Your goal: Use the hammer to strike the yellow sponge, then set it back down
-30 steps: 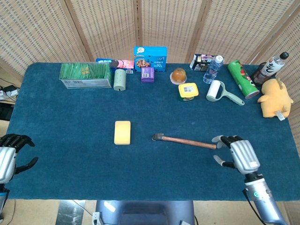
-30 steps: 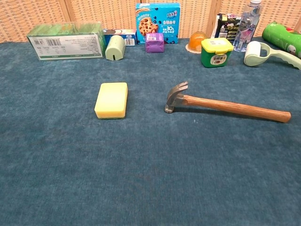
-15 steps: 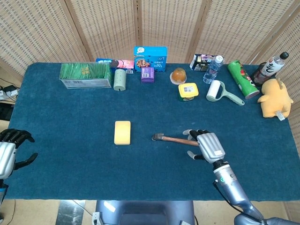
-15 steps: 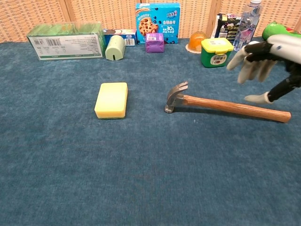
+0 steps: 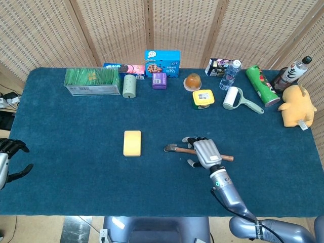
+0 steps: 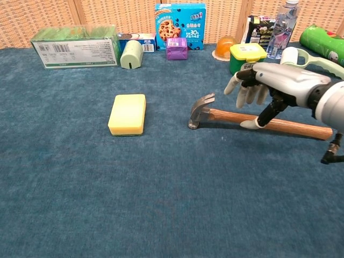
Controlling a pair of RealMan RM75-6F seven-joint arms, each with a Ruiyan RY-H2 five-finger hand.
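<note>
The right hand [image 6: 269, 88] hovers with fingers spread, holding nothing. Directly beneath it lies the hammer [image 6: 258, 119], flat on the table, head pointing away to its left. Head-heavy and stiff, it is probably best gripped mid-handle. Further left sits the soft sponge [image 6: 127, 114]. Beyond, a cookie box [image 6: 180, 18] reads "30%".

Landmark: hammer [image 5: 192, 150], lying flat on table [image 5: 76, 131], near centre.
- Hammer head end points left, handle runs right.
- Sponge [image 5: 132, 143] left of hammer head, apart from it.
- Right hand [image 5: 203, 151] above handle middle, fingers spread.
- Left hand [image 5: 7, 158] far left of hammer, fingers over table edge.
- Lidded tub [image 5: 203, 98] and lint roller [image 5: 236, 98] behind hammer.
- Cookie box [image 5: 162, 62] behind hammer, at far table edge.
- Plush toy [image 5: 296, 107] far right, behind.
</note>
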